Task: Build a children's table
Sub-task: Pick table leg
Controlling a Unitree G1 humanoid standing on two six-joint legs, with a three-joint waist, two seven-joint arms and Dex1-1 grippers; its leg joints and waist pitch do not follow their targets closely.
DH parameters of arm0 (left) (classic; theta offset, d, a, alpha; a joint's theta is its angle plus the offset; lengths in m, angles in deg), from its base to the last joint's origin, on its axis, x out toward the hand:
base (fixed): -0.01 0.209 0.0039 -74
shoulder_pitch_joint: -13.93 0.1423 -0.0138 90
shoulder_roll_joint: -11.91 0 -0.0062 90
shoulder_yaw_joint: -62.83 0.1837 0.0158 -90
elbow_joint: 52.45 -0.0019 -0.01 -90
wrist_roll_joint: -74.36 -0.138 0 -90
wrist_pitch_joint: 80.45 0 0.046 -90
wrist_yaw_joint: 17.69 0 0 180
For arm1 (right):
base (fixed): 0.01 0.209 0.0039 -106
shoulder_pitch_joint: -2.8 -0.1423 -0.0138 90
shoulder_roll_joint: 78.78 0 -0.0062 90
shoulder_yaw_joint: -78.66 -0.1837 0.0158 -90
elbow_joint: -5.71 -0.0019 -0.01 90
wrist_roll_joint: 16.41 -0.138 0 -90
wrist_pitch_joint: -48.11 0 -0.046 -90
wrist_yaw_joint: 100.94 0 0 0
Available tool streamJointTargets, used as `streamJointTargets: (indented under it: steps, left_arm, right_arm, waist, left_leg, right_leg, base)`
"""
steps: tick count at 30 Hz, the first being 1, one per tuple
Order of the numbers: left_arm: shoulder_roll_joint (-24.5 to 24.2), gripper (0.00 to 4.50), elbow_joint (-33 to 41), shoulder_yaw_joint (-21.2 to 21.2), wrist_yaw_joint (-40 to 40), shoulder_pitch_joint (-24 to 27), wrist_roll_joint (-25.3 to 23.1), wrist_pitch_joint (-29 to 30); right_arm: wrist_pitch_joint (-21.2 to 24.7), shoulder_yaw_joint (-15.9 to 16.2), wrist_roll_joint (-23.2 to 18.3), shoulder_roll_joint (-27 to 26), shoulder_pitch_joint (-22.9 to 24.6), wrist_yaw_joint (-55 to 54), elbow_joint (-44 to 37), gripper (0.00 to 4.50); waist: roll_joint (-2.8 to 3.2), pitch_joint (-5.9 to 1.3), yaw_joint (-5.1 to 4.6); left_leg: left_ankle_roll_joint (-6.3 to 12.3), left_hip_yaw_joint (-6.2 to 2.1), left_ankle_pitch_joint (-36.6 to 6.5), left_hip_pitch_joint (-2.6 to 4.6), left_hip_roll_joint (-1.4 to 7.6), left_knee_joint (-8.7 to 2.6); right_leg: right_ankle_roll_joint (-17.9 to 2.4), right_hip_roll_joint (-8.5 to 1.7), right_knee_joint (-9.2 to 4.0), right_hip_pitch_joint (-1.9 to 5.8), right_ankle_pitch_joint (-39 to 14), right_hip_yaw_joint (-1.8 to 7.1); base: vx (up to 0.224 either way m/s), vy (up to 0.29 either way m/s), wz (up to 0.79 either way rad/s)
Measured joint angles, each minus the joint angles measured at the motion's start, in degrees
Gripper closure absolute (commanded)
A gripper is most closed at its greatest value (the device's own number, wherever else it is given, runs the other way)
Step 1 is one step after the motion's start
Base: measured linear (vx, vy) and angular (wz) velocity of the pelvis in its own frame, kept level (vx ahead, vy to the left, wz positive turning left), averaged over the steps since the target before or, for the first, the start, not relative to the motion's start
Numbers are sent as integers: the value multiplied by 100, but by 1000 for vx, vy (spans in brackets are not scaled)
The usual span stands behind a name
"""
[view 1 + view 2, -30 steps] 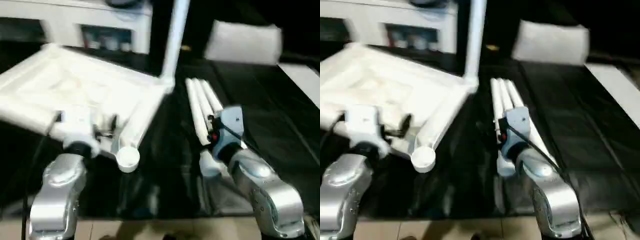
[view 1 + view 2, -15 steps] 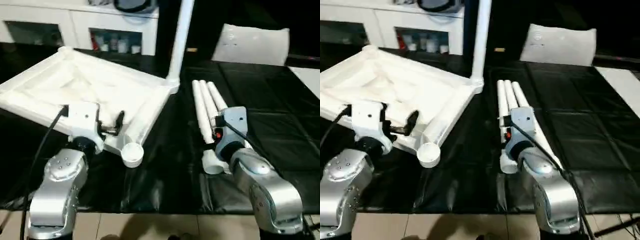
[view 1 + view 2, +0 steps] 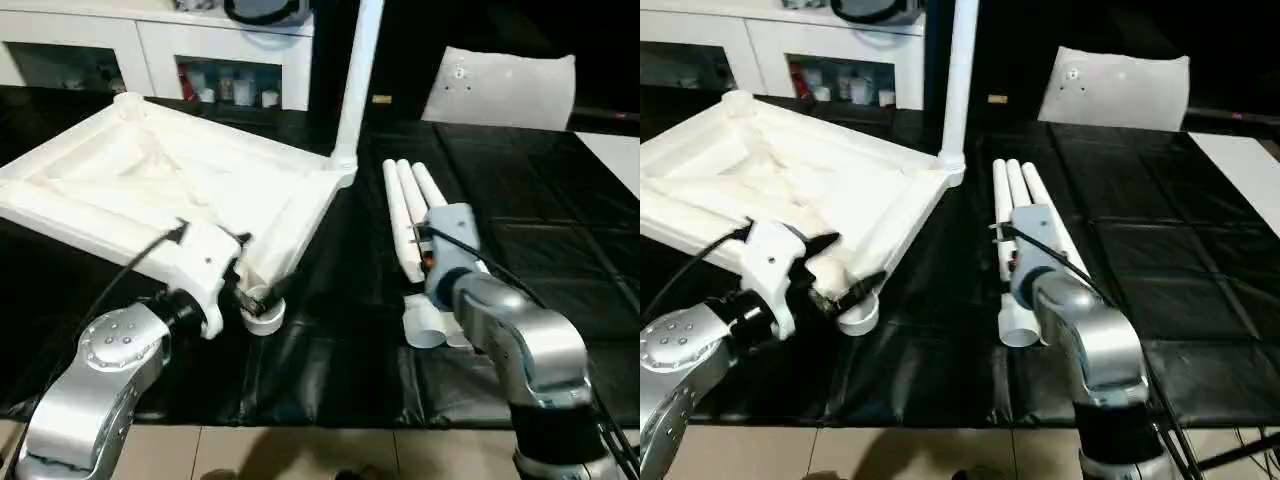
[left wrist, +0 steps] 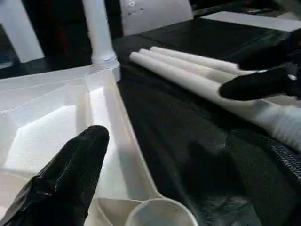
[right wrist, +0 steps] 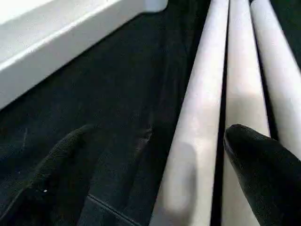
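Head views: tabletop [image 3: 170, 190] lies underside up on the table's [image 3: 560, 260] left half, one leg [image 3: 358, 80] upright in its far corner socket; three loose legs [image 3: 410, 215] lie side by side mid-table.
Left wrist view: left hand [image 4: 155, 188] fingers apart, over the near corner socket [image 4: 160, 217].
Right wrist view: right hand [image 5: 155, 174] fingers apart, straddling the nearest loose leg [image 5: 197, 141], not clamped.
Handling: legs look light, stiff, smooth, apt to roll; best grasped mid-shaft.

We see a table [image 3: 560, 250] under black sheeting, the white tabletop [image 3: 150, 185] lying upside down on its left half, three white legs [image 3: 412, 215] side by side near the middle, a white pillow-like slab [image 3: 500, 88] at the far edge
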Motion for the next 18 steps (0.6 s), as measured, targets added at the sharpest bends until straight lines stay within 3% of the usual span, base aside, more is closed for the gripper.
streamJointTargets:
  steps: [3, 18]
  left_arm:
    - [-44, 1, 68, 28, 134, 109, 68, 88]
    - [-368, 1, 283, 189, 462, 226, 342, 261]
  right_arm:
    - [48, -38, 145, -57, -106, -174, 162, 0]
    - [290, -205, 87, -170, -110, -99, 483, 0]
  waist:
    - [-3, 1, 9]
    - [-10, 1, -2]
  left_leg:
    - [-2, 5, 1, 4, 0, 1]
    - [-5, 9, 3, 9, -1, 5]
  right_leg:
    - [-2, 0, 5, -1, 1, 4]
    - [-2, 1, 14, -2, 3, 9]
  base:
    - [0, 0, 0]
    - [0, 0, 0]
